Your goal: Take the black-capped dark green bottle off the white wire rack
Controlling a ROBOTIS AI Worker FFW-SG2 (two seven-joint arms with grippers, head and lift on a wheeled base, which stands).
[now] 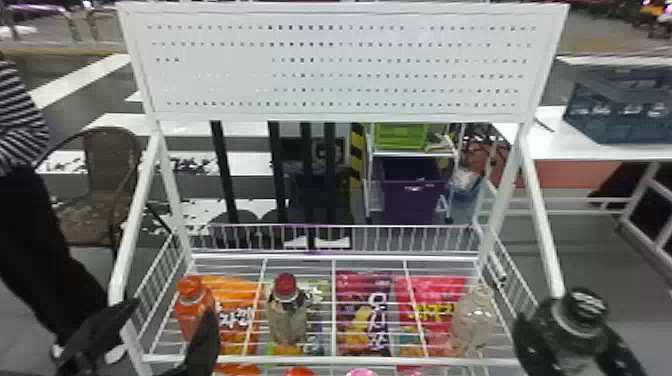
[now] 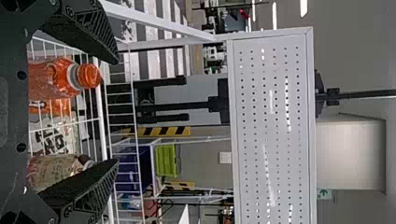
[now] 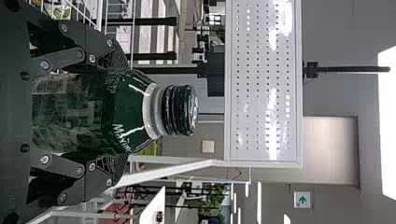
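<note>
The head view shows the right gripper (image 1: 575, 341) squeezing the green bottle (image 1: 586, 322) by the rack's (image 1: 260, 256) right front corner. The bottle stands upright there. The right wrist view looks at it from the side: one finger hugs each side, and the black cap (image 3: 180, 110) pokes out past them. You can see its big green tummy and pale neck ring (image 3: 152, 111) there too.

The left gripper (image 1: 172, 311) has its fingers wide apart, with nothing in them, near the orange bottle (image 1: 191, 305). The left wrist view shows that bottle and part of the red-cap bottle (image 2: 53, 170) past the fingers.

The head view looks down on a clear bottle (image 1: 474, 320) at the rack's right side and bright snack bags (image 1: 367, 325) under the wires. The right wrist view has a green arrow sign (image 3: 302, 199) on the wall.
</note>
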